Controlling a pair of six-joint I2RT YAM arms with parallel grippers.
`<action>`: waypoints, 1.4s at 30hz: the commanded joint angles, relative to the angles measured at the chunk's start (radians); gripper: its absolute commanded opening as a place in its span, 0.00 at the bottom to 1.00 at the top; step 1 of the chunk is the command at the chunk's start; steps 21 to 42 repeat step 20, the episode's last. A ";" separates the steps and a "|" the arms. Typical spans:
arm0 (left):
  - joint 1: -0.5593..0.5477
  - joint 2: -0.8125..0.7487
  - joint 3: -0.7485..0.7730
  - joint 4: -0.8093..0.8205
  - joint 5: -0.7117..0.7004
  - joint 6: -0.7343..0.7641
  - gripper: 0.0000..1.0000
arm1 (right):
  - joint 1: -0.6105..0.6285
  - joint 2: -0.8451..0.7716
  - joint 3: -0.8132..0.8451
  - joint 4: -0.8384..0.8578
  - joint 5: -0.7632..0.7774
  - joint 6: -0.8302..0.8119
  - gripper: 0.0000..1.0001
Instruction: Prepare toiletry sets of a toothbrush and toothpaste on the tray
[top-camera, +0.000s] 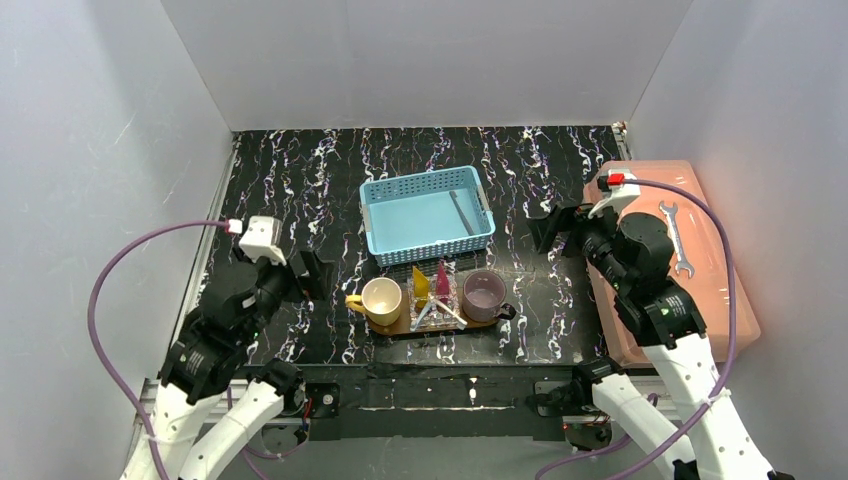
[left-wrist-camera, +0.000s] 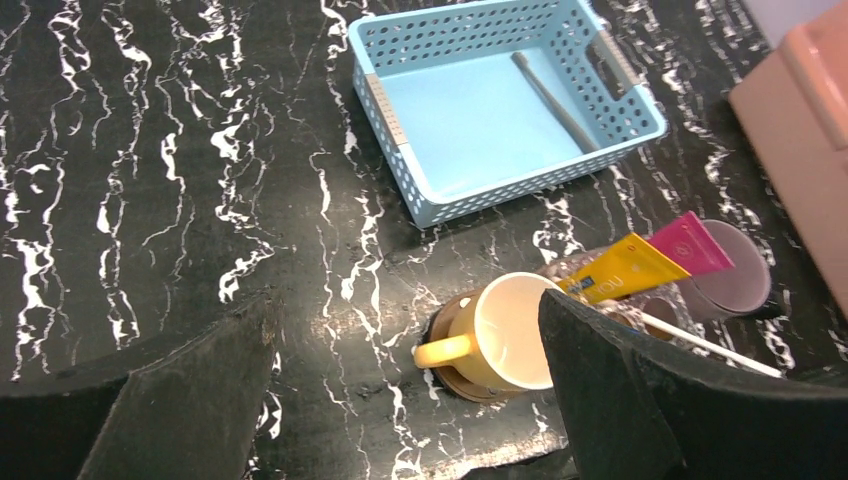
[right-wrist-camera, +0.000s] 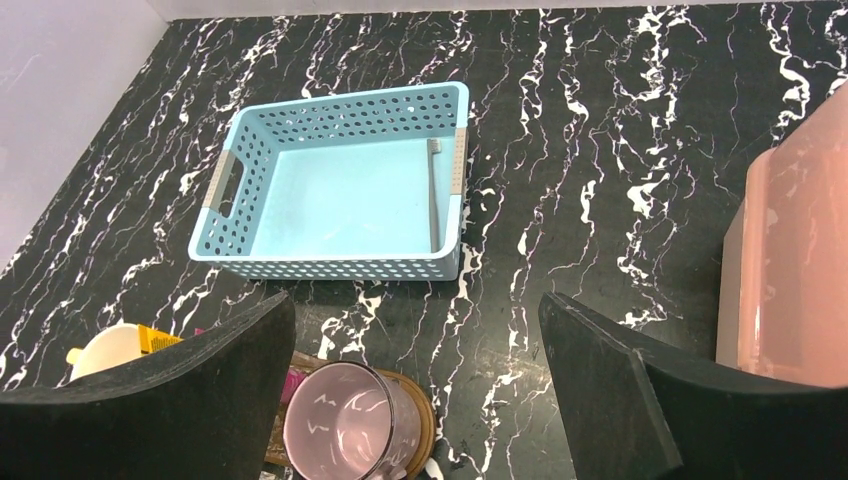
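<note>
The dark-brown tray (top-camera: 500, 318) lies at the table's near middle. On it stand a yellow cup (top-camera: 382, 299), a clear middle cup (top-camera: 432, 298) and a pink cup (top-camera: 484, 292). The yellow toothpaste (top-camera: 421, 286) and magenta toothpaste (top-camera: 442, 277) stand in the middle cup, with two pale toothbrushes (top-camera: 428, 314) leaning out of it toward the front. In the left wrist view the yellow tube (left-wrist-camera: 625, 268), magenta tube (left-wrist-camera: 690, 243) and one toothbrush (left-wrist-camera: 700, 343) show. My left gripper (top-camera: 310, 272) is open and empty, left of the tray. My right gripper (top-camera: 548, 228) is open and empty, behind and right of the tray.
A light-blue perforated basket (top-camera: 427, 213) stands behind the tray with a grey stick (top-camera: 462, 212) in it. A salmon-pink box (top-camera: 700, 290) lies along the right edge with a wrench (top-camera: 678, 238) on top. White walls enclose the table.
</note>
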 joint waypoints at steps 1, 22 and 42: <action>0.005 -0.092 -0.040 -0.001 0.062 -0.018 0.98 | -0.002 -0.056 -0.032 0.048 0.020 0.025 0.98; 0.005 -0.195 -0.106 -0.014 0.121 -0.020 0.98 | -0.002 -0.124 -0.036 0.028 0.002 -0.007 0.98; 0.005 -0.195 -0.106 -0.014 0.121 -0.020 0.98 | -0.002 -0.124 -0.036 0.028 0.002 -0.007 0.98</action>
